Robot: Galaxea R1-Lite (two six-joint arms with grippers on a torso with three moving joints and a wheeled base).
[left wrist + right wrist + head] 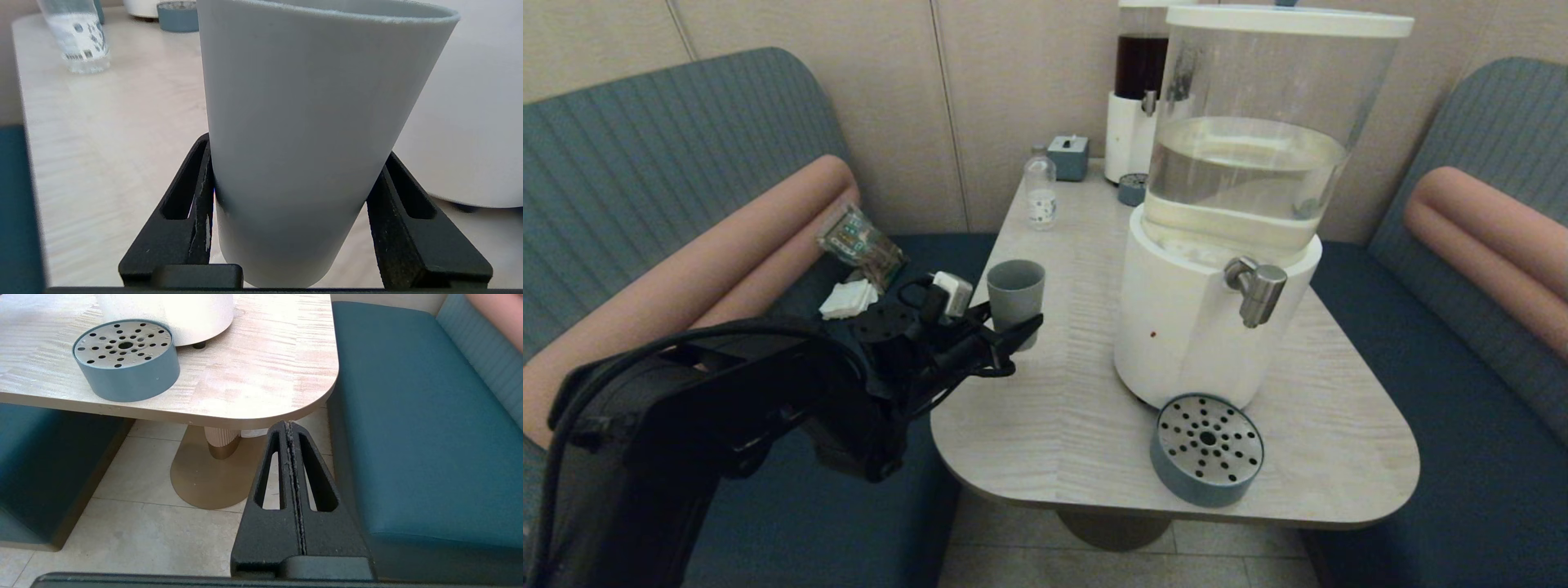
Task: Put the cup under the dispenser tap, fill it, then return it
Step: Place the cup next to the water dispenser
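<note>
The grey-blue cup (pixel 1015 292) is held upright in the air near the table's left edge, left of the big dispenser. My left gripper (pixel 1019 333) reaches in from the left and is shut on the cup's lower part. In the left wrist view the cup (pixel 314 122) fills the space between the two black fingers (pixel 200 192), and both touch its sides. The brushed-steel dispenser tap (pixel 1258 290) sticks out from the white base, well to the right of the cup. My right gripper (pixel 289 425) is shut and empty, parked low beside the table's near right corner.
A round grey-blue drip tray (pixel 1207 449) with a perforated metal top sits under the tap near the front edge of the table (pixel 1054 408). A small clear bottle (pixel 1040 192), a blue box (pixel 1068 157) and the narrow dark-liquid dispenser (pixel 1135 90) stand at the back. Benches flank both sides.
</note>
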